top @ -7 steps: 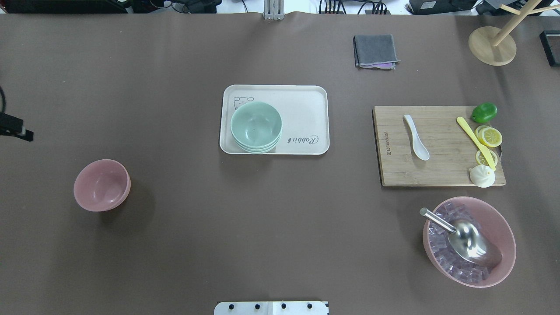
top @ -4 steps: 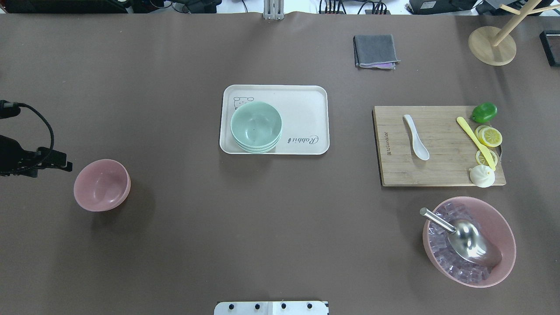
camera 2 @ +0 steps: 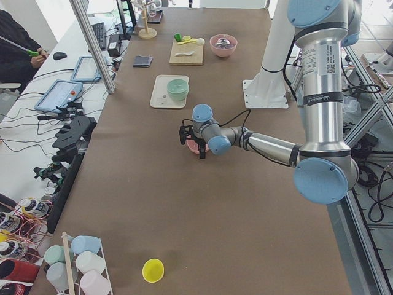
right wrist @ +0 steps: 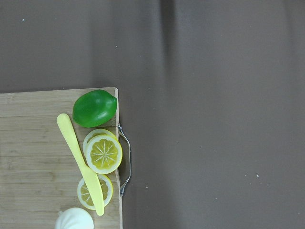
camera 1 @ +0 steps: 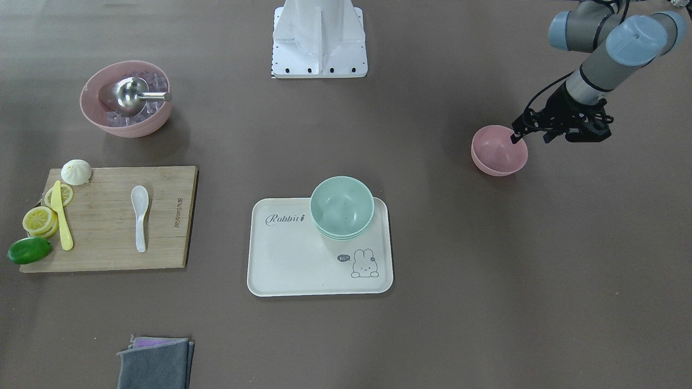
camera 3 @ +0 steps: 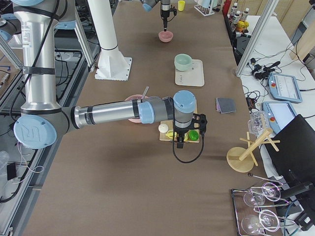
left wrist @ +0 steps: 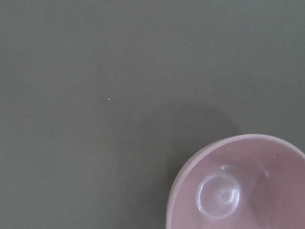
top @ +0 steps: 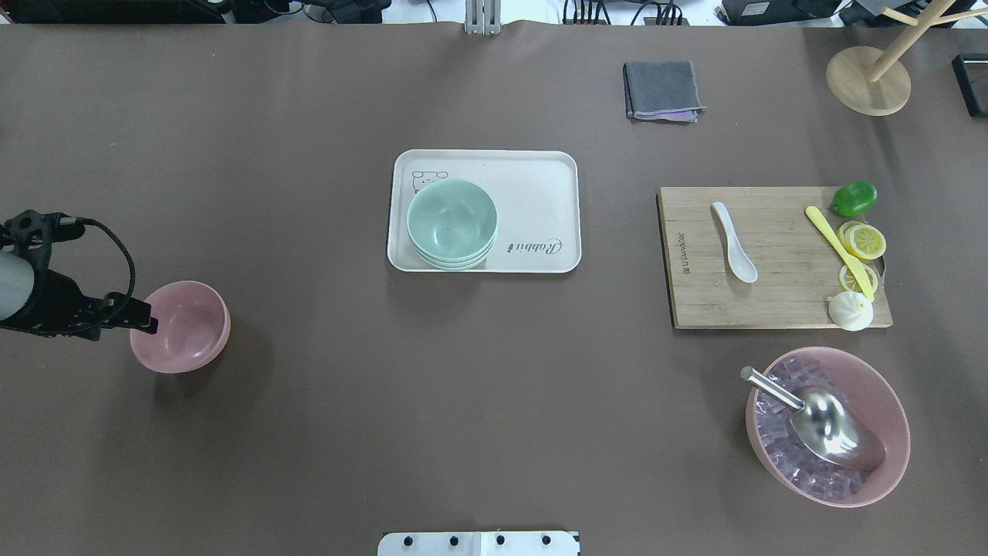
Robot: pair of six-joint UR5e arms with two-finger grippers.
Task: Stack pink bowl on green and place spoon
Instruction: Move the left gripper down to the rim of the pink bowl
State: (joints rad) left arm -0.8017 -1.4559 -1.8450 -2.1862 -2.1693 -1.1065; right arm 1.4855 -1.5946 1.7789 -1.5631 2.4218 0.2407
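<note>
While the left tool [top: 145,324] sits at the pink bowl's [top: 185,328] rim, on the side away from the tray [top: 540,185], its jaws are spread. That bowl stands upright on the worktop [top: 463,386], well apart from the green bowls [top: 451,222] stacked on the tray. Your spoon [top: 734,242] lies on the board [top: 779,293]. Near the lime [right wrist: 94,108] at that board's end hangs the right tool [camera 3: 179,141]; its jaws are spread too.

Silver-grey left arm [camera 1: 594,73]; pale-blue joint caps [camera 1: 638,33]; black cable [top: 131,259] (looped)
</note>
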